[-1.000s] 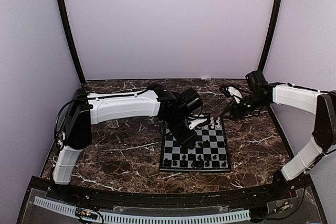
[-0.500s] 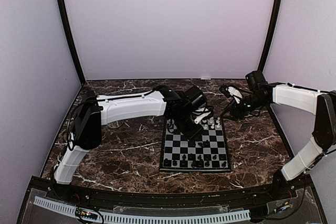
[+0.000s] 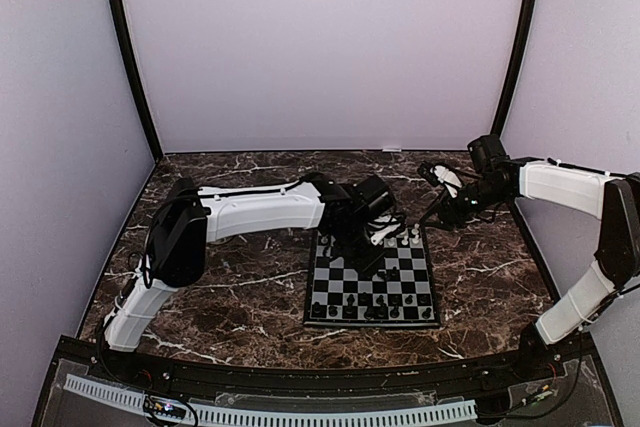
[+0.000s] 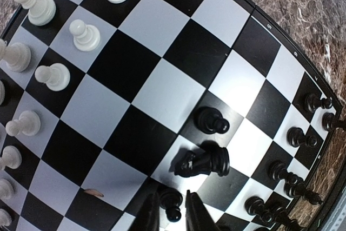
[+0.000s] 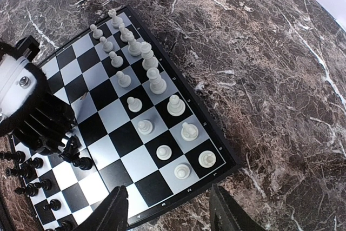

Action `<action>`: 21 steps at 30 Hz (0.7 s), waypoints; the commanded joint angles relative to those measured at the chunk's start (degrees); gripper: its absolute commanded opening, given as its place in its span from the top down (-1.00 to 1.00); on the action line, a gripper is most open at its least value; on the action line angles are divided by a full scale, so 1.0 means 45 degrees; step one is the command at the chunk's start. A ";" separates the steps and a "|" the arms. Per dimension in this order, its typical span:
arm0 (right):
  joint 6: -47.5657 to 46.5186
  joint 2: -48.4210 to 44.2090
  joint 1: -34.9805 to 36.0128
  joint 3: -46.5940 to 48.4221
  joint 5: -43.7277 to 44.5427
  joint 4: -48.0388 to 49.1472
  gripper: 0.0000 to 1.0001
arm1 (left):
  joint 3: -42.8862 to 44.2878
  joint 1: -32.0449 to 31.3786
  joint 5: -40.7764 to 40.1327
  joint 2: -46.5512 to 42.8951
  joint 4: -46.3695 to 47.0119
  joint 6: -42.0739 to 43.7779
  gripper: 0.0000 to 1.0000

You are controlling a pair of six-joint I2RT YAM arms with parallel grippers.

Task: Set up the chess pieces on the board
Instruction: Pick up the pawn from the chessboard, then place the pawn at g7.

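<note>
Black and silver-grey, the board [image 3: 400, 292] lies on the marbled desk [image 3: 230, 287], right of centre. White pieces [image 3: 405, 237] line its far edge and black pieces [image 3: 370, 312] its near edge. The left pincer [image 3: 374, 247] hangs low over the board's far half. The right pincer [image 3: 437, 213] sits off the board, past its far right corner.

From the left wrist, the two fingers [image 4: 150, 215] stand close together on either side of a small black pawn [image 4: 173, 213], which seems upright on a square out in the open. I cannot tell whether they already pinch it. Just beside it a larger black piece [image 4: 205, 162] lies toppled, and past that another pawn [image 4: 212, 120] stands alone. The step in hand, I judge, is carrying the flanked pawn to the black ranks. To do it well:
- Grip squarely on the pawn's waist.
- Lift straight up before any sideways travel, so the toppled piece is not nudged.
- Lower the pawn upright onto the middle of a free square.
- Let go only once it sits flat.

From the right wrist, the right pincer is wide open and empty above the board's rim, with the white rows standing neatly beyond. It is best held clear of them.
</note>
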 commanded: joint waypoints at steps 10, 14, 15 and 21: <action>-0.0116 0.0087 0.0108 0.0170 -0.0055 -0.0082 -0.06 | 0.0407 0.0068 -0.0949 -0.1088 -0.1415 0.0185 0.93; -0.0116 0.0134 0.0108 0.0198 -0.0048 -0.0087 -0.06 | -0.0915 0.0059 -0.0910 -0.2319 -0.1119 0.0102 0.93; -0.0121 0.0136 0.0117 0.0204 -0.0047 -0.0102 -0.06 | -0.1419 0.0063 -0.0879 -0.2659 -0.1080 0.0071 0.93; -0.0117 0.0163 0.0127 0.0218 -0.0053 -0.0098 -0.06 | -0.3658 0.0056 -0.0678 -0.3828 -0.0486 -0.0257 0.93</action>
